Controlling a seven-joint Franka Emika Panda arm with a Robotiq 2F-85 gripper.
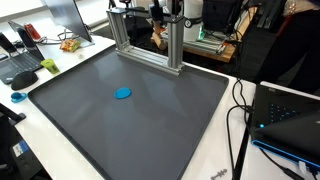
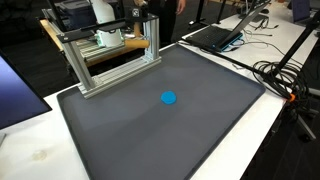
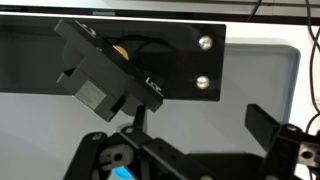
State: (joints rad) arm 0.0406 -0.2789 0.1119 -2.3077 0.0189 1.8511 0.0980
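Note:
A small flat blue disc (image 1: 122, 93) (image 2: 169, 98) lies alone near the middle of a dark grey mat (image 1: 160, 125) (image 2: 140, 135). At the mat's far edge stands an aluminium frame (image 1: 150, 42) (image 2: 110, 62), and the arm rises behind it. In the wrist view my gripper (image 3: 200, 125) is open, its dark fingers (image 3: 265, 125) wide apart with only pale surface between them. It faces a black panel with two bolts (image 3: 205, 43) and a dark boxy part (image 3: 100, 70). A blue patch (image 3: 122, 174) shows at the bottom edge. The gripper is far from the disc.
A laptop (image 1: 285, 115) (image 2: 215, 35) sits beside the mat, with black cables (image 1: 240, 105) (image 2: 280, 75) trailing over the white table. Desk clutter (image 1: 25, 55) and a small blue item (image 1: 18, 97) lie off the mat's other side. People and equipment stand behind the frame.

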